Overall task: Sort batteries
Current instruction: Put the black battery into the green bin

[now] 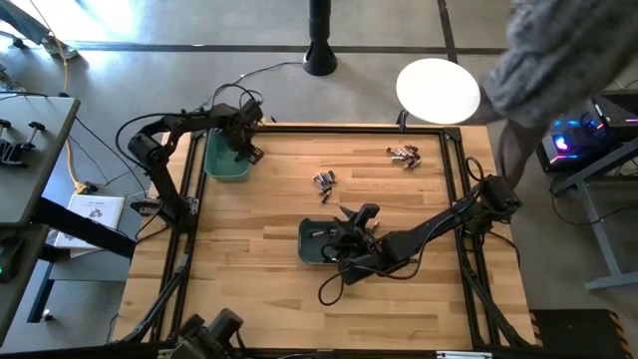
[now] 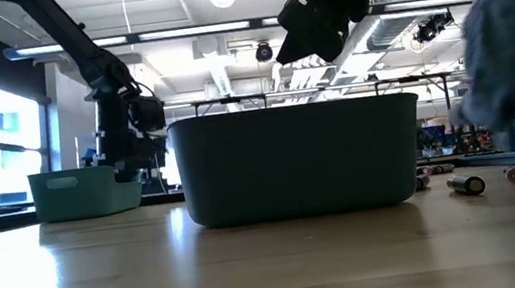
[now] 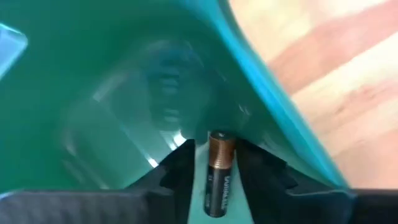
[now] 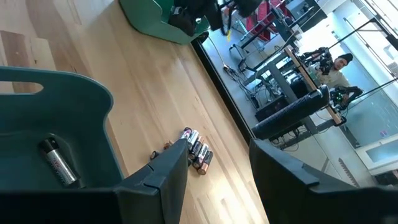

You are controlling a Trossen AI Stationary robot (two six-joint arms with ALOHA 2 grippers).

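One battery (image 3: 220, 171) sits between my left gripper's (image 3: 214, 180) fingers, over the inside of the green bin (image 1: 225, 160) at the table's far left. Whether the fingers pinch it or have let go, I cannot tell. I would spread them fully and lift straight up, clear of the wall. My right gripper (image 4: 214, 180) hangs spread and empty over the dark bin (image 1: 314, 244), where one silvery cell (image 4: 59, 163) lies; loose cells (image 1: 324, 181) wait on the wood nearby.

Overhead, table-level, 2 close wrist views
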